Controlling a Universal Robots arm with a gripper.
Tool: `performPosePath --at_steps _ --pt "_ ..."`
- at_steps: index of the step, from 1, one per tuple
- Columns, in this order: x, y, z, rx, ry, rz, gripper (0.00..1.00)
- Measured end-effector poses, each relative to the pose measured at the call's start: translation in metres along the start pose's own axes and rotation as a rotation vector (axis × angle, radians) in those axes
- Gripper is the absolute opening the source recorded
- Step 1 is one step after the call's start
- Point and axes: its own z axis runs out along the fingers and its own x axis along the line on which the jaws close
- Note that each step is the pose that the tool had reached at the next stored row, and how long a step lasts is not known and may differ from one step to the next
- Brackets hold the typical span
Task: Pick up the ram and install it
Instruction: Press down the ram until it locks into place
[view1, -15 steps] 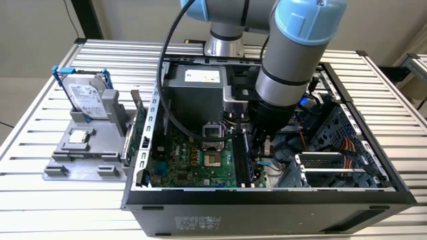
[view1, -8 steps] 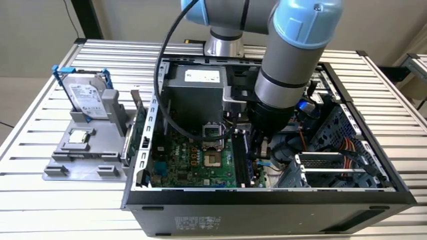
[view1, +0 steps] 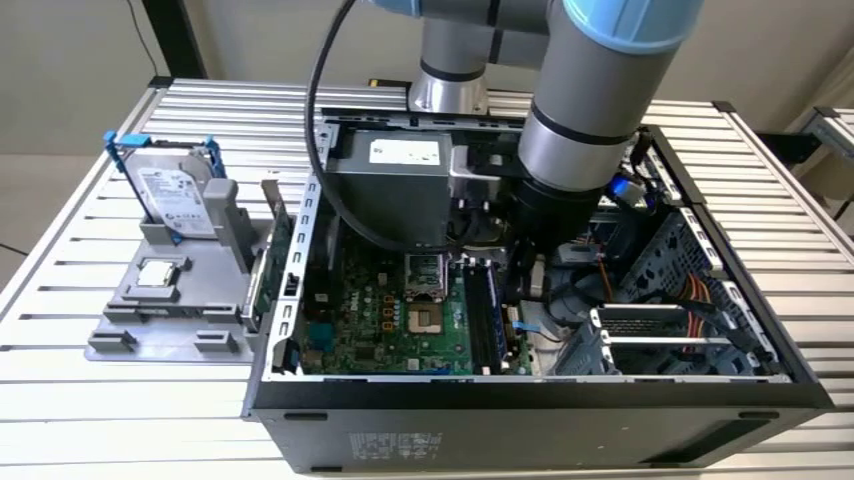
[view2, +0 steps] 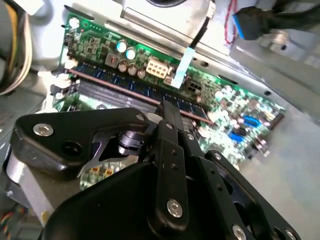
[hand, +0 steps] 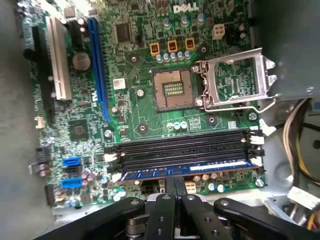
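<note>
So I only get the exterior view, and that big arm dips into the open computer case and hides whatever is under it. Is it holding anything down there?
Observer: In both wrist views the gripper is at the upper edge of the ram, with its fingers closed together. I cannot tell whether they pinch the stick or just press on it.
Operator: And where is that stick, in the air?
Observer: No, it stands in the memory slot nearest the gripper. The dark slots next to it hold nothing.
</note>
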Motion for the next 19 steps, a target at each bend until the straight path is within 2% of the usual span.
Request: performPosePath --at_steps 10,11,19 --pt "0.0025 0.0008 -0.0456 0.0000 0.0002 0.000 0.00" --pt "0.0026 0.0008 -0.0479 -0.0008 0.0001 0.000 0.00" --pt "0.0026 0.0008 -0.0479 -0.0028 0.0005 0.000 0.00"
